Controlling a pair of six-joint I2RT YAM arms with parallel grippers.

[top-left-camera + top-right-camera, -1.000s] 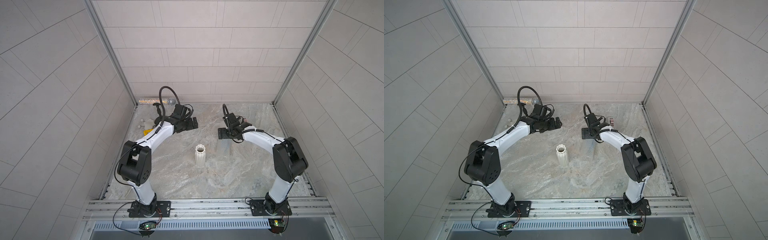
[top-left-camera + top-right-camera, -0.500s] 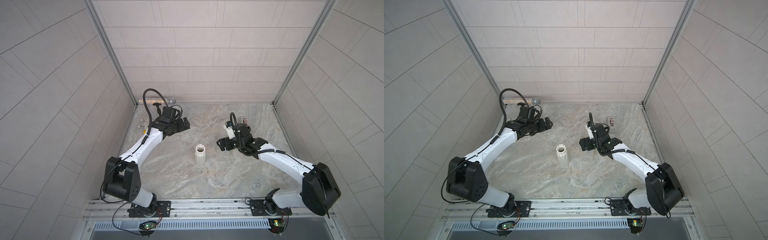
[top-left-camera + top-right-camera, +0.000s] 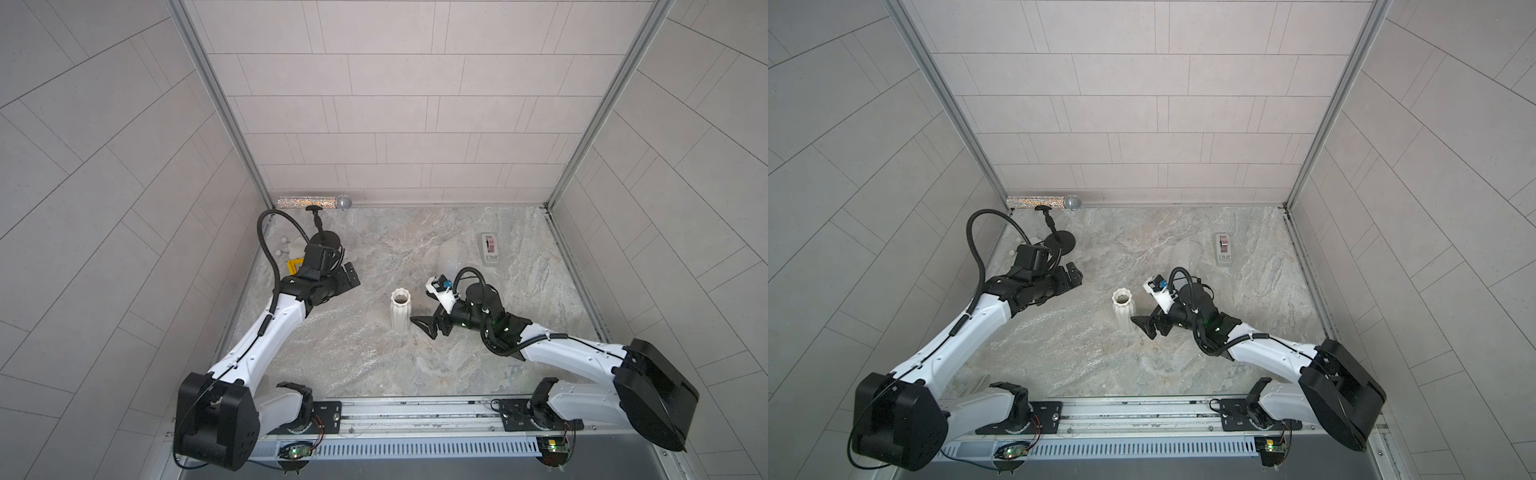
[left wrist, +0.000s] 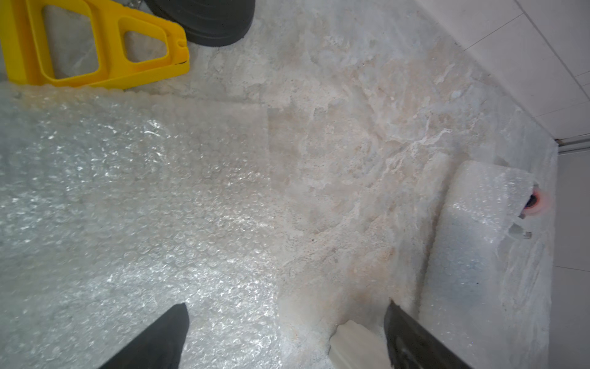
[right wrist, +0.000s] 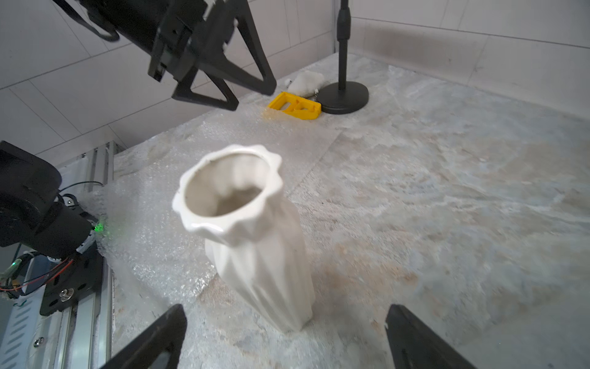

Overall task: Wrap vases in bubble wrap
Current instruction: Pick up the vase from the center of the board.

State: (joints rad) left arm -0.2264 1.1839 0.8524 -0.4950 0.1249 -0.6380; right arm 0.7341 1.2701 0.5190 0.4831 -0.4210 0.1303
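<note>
My right gripper (image 3: 423, 327) has swung down beside the white vase (image 3: 401, 311), wide open and empty; my left gripper (image 3: 351, 275) hangs open too. The vase stands upright just beside the bubble wrap (image 5: 150, 236) edge. I'd grip it mid-body, squarely, then lay it gently onto the wrap.

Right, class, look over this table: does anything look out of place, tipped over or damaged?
Nothing is spilled or broken. The white vase stands upright, rim intact. Only a glittery microphone on a stand and a yellow plastic piece at the edge of the bubble wrap seem foreign to wrapping.
</note>
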